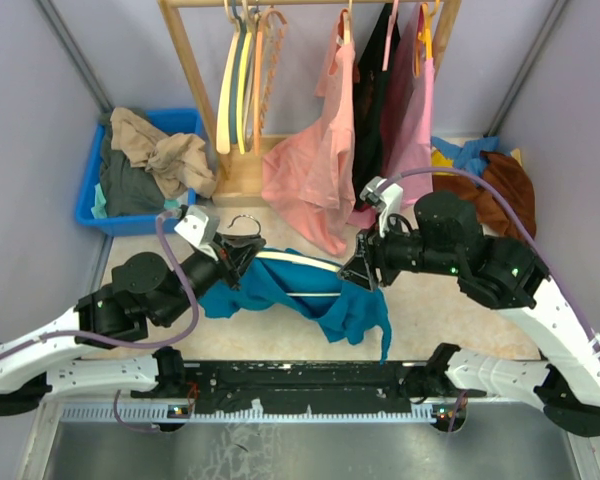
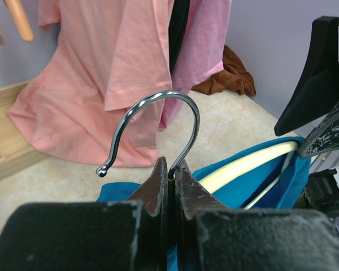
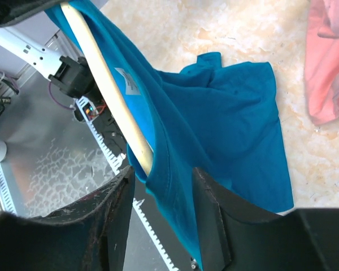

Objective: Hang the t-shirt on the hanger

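Observation:
The teal-blue t-shirt [image 1: 332,302] hangs partly over the pale cream hanger [image 1: 292,262], held above the table's middle. My left gripper [image 1: 230,262] is shut on the base of the hanger's metal hook [image 2: 178,104], which rises between the fingertips [image 2: 158,180]. The cream arm [image 2: 243,166] runs right into the shirt [image 2: 265,189]. My right gripper [image 3: 161,186] is open. Its fingers [image 3: 110,212] stand on either side of a fold of the shirt [image 3: 226,124], where the hanger's arm [image 3: 104,84] goes into the cloth.
Pink shirts [image 1: 315,170] and a black garment hang from the wooden rack [image 1: 195,70], beside cream and orange hangers [image 1: 230,90]. A blue bin [image 1: 88,195] of clothes sits back left. Brown, yellow and light blue clothes [image 1: 500,175] lie back right.

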You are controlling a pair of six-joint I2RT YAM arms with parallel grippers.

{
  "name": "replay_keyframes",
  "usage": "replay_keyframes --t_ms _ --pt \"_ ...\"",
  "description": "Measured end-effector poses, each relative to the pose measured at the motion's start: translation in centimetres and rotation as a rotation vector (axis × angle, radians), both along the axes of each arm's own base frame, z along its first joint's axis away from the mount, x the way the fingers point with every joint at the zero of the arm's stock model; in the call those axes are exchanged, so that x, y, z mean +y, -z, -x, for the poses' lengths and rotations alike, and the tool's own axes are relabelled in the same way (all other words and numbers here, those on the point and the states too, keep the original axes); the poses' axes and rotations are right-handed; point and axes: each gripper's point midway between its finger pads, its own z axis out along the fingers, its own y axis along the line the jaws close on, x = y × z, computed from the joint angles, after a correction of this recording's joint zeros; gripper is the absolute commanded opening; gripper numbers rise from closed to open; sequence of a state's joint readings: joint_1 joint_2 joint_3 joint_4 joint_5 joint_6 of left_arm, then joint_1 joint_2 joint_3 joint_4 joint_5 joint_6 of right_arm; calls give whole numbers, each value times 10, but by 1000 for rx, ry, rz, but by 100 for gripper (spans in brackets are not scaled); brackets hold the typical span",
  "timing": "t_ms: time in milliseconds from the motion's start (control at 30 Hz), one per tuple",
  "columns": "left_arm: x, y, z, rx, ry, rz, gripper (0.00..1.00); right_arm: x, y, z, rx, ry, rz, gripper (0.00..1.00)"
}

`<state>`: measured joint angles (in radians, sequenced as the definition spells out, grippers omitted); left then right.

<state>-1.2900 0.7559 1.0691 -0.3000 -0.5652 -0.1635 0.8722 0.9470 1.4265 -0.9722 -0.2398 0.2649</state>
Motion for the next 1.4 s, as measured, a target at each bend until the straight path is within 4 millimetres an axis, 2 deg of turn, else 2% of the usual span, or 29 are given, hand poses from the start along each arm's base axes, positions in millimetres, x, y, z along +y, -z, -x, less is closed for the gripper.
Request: replay_keyframes --t_ms 200,500,767,1067,1400 --pt "-4 2 1 1 13 -10 0 2 -5 -3 -19 2 -17 21" --pt "-5 3 1 0 14 -16 0 3 -6 -3 -21 2 -22 3" --pt "-10 7 0 3 19 -29 0 6 -8 -4 -26 -3 -31 3" --pt "-21 9 0 5 38 -36 0 24 -18 -12 -36 -40 -54 3" --pt "-24 9 0 5 44 -33 0 38 -26 -7 -52 -127 -99 4"
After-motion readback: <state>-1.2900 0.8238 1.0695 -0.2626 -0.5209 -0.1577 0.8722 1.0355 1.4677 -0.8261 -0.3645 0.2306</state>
